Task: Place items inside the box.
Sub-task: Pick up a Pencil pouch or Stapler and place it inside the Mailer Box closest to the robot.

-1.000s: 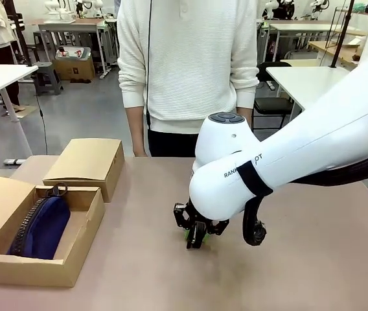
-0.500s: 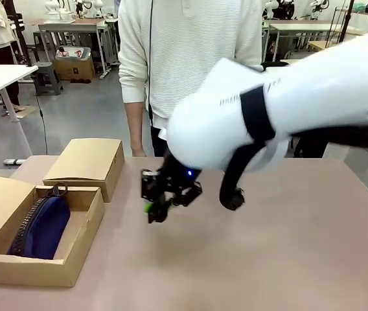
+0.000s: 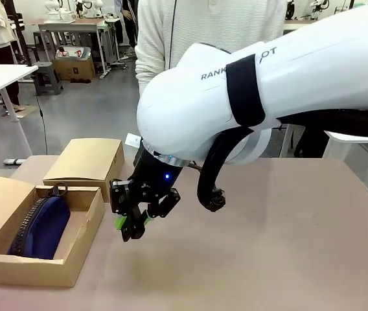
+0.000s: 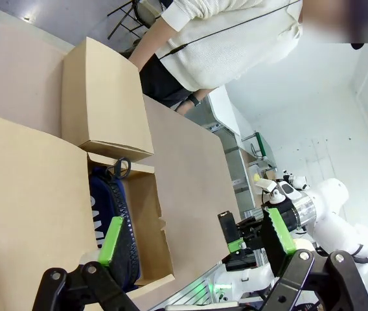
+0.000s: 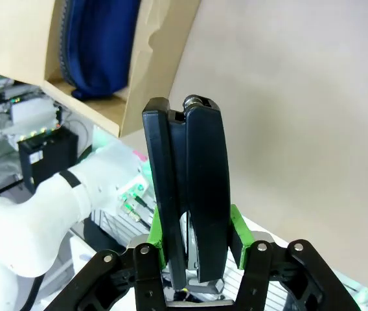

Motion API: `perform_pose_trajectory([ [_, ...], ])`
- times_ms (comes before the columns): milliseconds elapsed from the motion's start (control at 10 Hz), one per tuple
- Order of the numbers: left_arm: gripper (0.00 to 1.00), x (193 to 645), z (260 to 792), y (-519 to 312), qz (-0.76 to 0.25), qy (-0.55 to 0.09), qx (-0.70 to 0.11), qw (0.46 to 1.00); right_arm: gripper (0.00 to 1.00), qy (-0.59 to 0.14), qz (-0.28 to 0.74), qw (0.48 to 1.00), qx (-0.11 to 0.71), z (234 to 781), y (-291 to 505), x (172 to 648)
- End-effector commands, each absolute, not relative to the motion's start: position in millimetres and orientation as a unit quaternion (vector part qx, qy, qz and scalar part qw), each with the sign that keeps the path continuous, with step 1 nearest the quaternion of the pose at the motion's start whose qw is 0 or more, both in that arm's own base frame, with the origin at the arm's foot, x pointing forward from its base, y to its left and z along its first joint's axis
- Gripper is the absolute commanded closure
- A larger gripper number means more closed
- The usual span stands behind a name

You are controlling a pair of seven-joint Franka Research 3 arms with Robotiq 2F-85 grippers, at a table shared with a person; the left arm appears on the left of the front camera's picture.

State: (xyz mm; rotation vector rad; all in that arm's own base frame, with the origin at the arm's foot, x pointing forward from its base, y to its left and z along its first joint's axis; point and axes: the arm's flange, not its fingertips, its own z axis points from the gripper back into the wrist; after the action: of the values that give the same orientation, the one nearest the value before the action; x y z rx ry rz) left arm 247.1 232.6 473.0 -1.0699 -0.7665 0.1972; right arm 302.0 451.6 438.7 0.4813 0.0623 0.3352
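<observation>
1. The right arm (image 3: pixel 313 71) reaches across the middle of the table (image 3: pixel 287 246). Grey letters on its white shell read "RANK" and "OT", and a black strap covers the letters between them.
2. The right gripper (image 3: pixel 131 227) points downward just to the right of the open cardboard box (image 3: pixel 85 230), over bare tabletop.
3. Its green pads are clamped on a black stapler (image 5: pixel 197 175). In the right wrist view the stapler stands on end between the fingers, with its two arms closed together.
4. A navy zip pouch (image 3: pixel 41 227) lies lengthwise inside the open box. The left wrist view shows white print on its side, too hidden to read.
5. A second cardboard box (image 3: pixel 87 162), closed on top, sits touching the open box's far end.
6. The left gripper (image 4: pixel 194 233) has its fingers spread wide with nothing between them.
7. A person in a white ribbed sweater (image 3: pixel 210 26) stands at the far side of the table.
</observation>
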Motion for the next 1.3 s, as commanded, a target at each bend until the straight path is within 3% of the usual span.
perform_pose_trajectory([
  [0,0.00,247.4,472.6,231.6,0.083,-0.368,-0.501,0.779,0.57,0.041,0.218,0.947,0.231,433.8,479.4,298.9],
  [300,0.00,247.4,472.6,231.6,0.083,-0.368,-0.501,0.779,0.57,0.029,0.083,0.937,0.337,455.7,588.1,309.2],
  [600,0.00,247.4,472.6,231.6,0.083,-0.368,-0.501,0.779,0.57,0.063,0.044,0.963,0.258,412.8,664.7,317.1],
  [700,0.00,247.4,472.6,231.6,0.083,-0.368,-0.501,0.779,0.57,0.053,0.035,0.972,0.228,398.8,671.7,325.6],
  [800,0.00,247.4,472.6,231.6,0.083,-0.368,-0.501,0.779,0.57,0.053,0.060,0.951,0.300,417.2,626.6,303.7],
  [1000,0.00,247.4,472.6,231.6,0.083,-0.368,-0.501,0.779,0.57,0.053,0.060,0.951,0.300,417.2,626.6,303.7],
  [1200,0.00,247.4,472.6,231.6,0.083,-0.368,-0.501,0.779,0.57,0.038,0.021,0.967,0.252,384.8,650.4,318.1],
])
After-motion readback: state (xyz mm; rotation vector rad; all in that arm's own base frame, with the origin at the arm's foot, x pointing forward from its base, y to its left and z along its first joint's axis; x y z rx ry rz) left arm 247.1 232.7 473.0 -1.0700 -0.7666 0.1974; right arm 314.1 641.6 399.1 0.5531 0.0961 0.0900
